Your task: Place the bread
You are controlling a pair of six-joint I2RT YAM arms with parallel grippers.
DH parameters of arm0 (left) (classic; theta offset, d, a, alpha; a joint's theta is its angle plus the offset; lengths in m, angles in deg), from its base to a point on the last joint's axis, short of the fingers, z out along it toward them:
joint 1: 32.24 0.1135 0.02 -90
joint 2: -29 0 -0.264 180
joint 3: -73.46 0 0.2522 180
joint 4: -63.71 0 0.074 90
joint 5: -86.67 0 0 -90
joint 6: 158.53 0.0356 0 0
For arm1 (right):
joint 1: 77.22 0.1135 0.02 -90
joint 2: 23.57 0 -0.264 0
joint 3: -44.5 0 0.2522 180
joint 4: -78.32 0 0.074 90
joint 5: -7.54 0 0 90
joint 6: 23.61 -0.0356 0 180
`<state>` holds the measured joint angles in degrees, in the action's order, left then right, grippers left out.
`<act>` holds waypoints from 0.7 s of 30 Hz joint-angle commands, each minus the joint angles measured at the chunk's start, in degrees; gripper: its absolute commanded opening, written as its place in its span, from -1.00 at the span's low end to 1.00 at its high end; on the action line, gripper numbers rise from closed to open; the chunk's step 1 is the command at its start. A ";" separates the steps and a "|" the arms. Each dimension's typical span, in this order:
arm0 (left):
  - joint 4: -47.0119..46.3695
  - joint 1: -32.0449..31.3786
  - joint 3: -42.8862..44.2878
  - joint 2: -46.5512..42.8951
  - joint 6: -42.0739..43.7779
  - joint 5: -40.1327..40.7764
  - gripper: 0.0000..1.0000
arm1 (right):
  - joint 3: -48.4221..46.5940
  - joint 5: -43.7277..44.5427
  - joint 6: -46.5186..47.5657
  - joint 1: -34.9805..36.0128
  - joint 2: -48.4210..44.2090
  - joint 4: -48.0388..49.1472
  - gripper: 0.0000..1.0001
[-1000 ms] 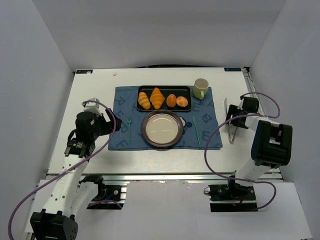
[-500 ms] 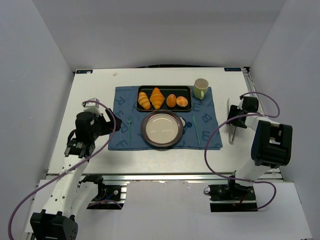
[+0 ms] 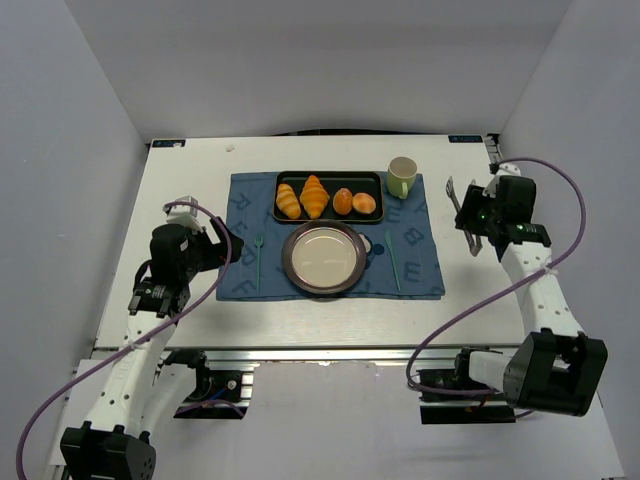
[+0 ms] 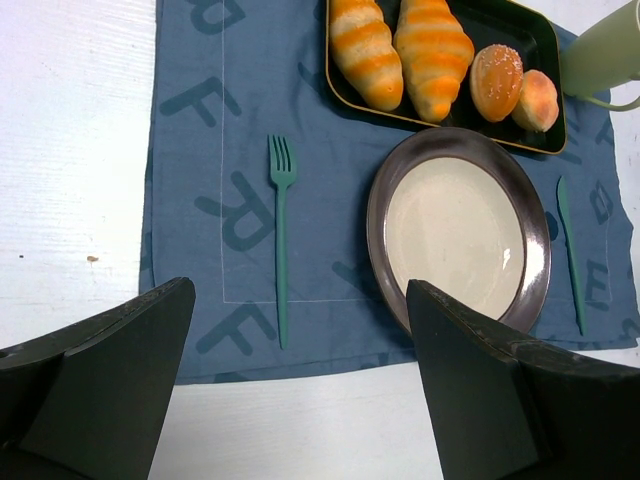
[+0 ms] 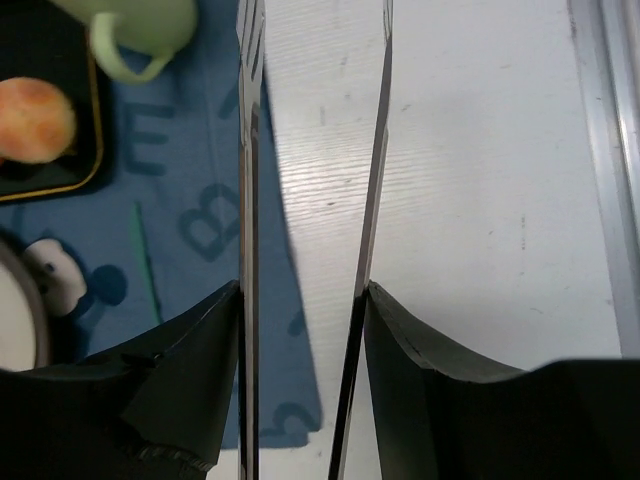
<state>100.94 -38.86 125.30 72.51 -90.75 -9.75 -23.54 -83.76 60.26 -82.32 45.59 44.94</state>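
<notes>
Four pieces of bread lie in a black tray (image 3: pixel 330 177): two croissants (image 3: pixel 288 200) (image 4: pixel 432 45) and two round rolls (image 3: pixel 364 203) (image 4: pixel 495 80). In front of the tray sits a bare, dark-rimmed plate (image 3: pixel 291 258) (image 4: pixel 380 200). My right gripper (image 3: pixel 476 216) (image 5: pixel 302 295) hangs over the table right of the mat, shut on metal tongs (image 3: pixel 462 203) (image 5: pixel 248 200), whose two arms run forward between the fingers (image 5: pixel 420 350). My left gripper (image 3: pixel 205 250) (image 4: pixel 300 290) is open over the mat's left near edge, holding nothing.
A blue placemat (image 3: pixel 240 200) lies under the tray and plate. A teal fork (image 3: pixel 258 256) (image 4: pixel 280 240) lies left of the plate and a teal knife (image 3: pixel 392 260) (image 4: pixel 568 250) right of it. A green cup (image 3: pixel 402 176) (image 5: pixel 130 25) stands beside the tray.
My right gripper has narrowed onto the tongs and lifted them off the table, swinging back. The left arm has not moved.
</notes>
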 commanded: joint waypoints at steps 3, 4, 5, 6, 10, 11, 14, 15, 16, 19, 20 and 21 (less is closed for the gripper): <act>-1.05 -0.16 -0.12 -0.70 -0.28 -0.18 0.96 | -4.60 -4.84 -1.51 5.80 -3.60 -6.83 0.15; -1.05 -0.16 -0.12 -0.62 -0.28 -0.26 0.96 | -5.04 -5.55 -2.21 9.55 -3.69 -7.36 0.16; -0.96 -0.24 -0.12 -0.70 -0.20 -0.26 0.96 | -5.57 -6.08 -2.65 11.24 -3.60 -7.63 0.19; -0.96 -0.24 -0.12 -0.70 -0.11 -0.18 0.96 | -6.09 -6.60 -3.18 12.65 -3.25 -7.54 0.19; -1.05 -0.16 -0.12 -0.88 -0.11 -0.09 0.96 | -7.68 -7.40 -6.08 20.46 -0.01 -5.00 0.19; -0.96 -0.24 -0.20 -0.97 -0.19 -0.18 0.96 | -7.86 -7.49 -6.78 21.44 0.61 -4.38 0.19; -0.96 -0.24 -0.29 -1.14 -0.28 -0.09 0.96 | -9.43 -7.14 -7.75 24.43 3.42 -2.53 0.18; -0.96 -0.24 -0.29 -1.23 -0.28 -0.09 0.96 | -10.05 -6.96 -7.84 25.05 5.17 -2.18 0.18; -1.05 -0.16 -0.29 -1.14 -0.28 -0.09 0.96 | -11.53 -6.09 -7.76 26.36 6.15 -2.18 0.18; -0.96 -0.16 -0.29 -1.06 -0.28 -0.09 0.96 | -14.78 -5.82 -7.14 28.65 10.10 -2.53 0.19; -0.96 -0.24 -0.29 -1.06 -0.28 0.00 0.96 | -15.50 -5.56 -7.05 29.44 10.89 -2.36 0.18; -0.96 -0.16 -0.21 -1.06 -0.28 0.09 0.96 | -16.11 -5.29 -7.05 30.67 12.47 -2.27 0.19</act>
<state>100.94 -38.86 125.28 72.40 -90.88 -9.77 -35.48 -89.83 53.66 -54.04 56.57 39.59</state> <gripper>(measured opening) 0.981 0.594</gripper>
